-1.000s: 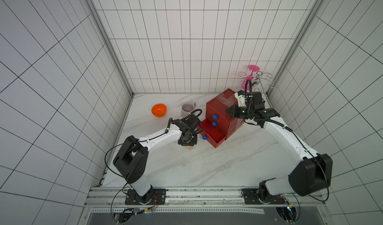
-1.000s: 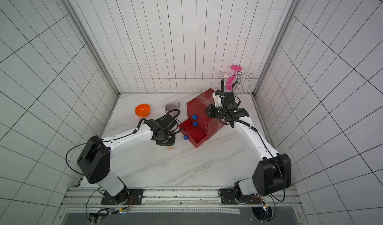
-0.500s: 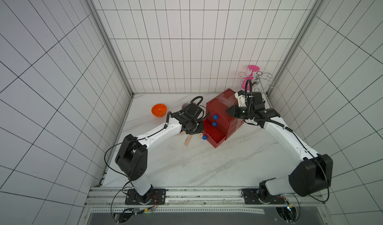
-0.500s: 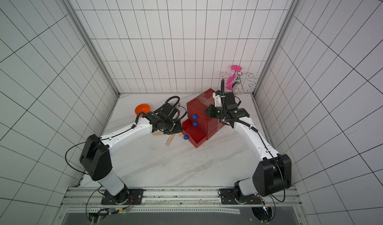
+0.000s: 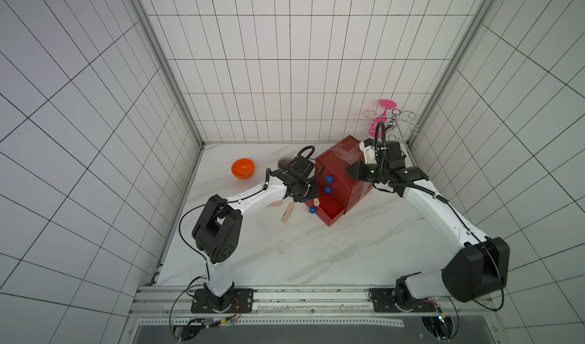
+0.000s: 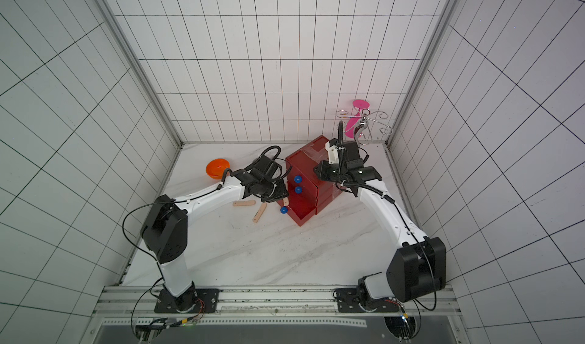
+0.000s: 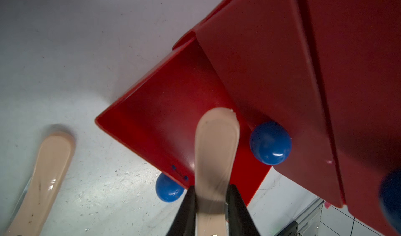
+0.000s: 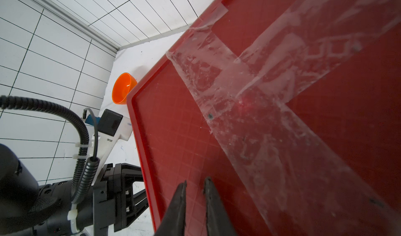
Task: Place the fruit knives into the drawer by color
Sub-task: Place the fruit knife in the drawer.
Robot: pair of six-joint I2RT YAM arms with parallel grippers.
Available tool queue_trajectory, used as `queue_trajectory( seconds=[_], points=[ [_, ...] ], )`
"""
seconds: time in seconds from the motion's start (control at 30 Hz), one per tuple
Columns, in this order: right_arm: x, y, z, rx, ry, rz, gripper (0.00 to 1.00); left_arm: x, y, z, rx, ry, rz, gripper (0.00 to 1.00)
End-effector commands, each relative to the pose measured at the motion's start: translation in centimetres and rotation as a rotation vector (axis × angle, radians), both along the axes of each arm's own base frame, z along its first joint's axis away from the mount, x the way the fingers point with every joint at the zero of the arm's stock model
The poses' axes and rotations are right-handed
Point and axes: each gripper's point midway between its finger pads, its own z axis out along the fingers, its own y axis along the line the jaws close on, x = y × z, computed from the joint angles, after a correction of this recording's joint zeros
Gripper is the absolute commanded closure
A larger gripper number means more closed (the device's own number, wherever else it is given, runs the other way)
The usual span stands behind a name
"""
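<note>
Peach-pink fruit knife (image 7: 217, 145) is clamped in left gripper (image 7: 211, 193) over the pulled-out bottom drawer (image 7: 152, 115) — nothing seen inside. 2 more are left on the tabletop: flat knife (image 6: 243, 203), angled knife (image 6: 259, 214). Right gripper (image 8: 194, 185) — jaws parted by a slit, empty — is kept over red chest top (image 8: 173, 137).

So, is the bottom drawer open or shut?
Open. The bottom drawer stands pulled out of the chest, its red inside showing; its knob sits well forward of the two upper knobs.
</note>
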Motion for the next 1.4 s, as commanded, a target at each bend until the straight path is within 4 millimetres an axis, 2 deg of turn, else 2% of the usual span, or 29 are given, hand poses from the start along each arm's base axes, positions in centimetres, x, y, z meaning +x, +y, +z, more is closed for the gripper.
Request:
queue_trajectory(
  seconds=[0.0, 0.7, 1.2, 1.37],
  points=[
    [-10.6, -2.9, -13.0, -0.2, 0.608, -0.001, 0.81, 1.3, -1.1, 1.0, -0.056, -0.024, 0.025, 0.78],
    [-10.7, -3.0, -13.2, -0.202, 0.612, 0.0, 0.81, 2.0, -1.9, -2.3, -0.077, 0.022, 0.058, 0.78],
    [-10.8, -3.0, -13.2, -0.202, 0.614, -0.001, 0.81, 1.2, -1.0, -4.9, -0.028, 0.061, 0.069, 0.75],
    [-10.8, -3.0, -13.2, -0.202, 0.614, -0.003, 0.81, 1.1, -0.8, -5.3, -0.018, 0.064, 0.064, 0.69]
  ],
)
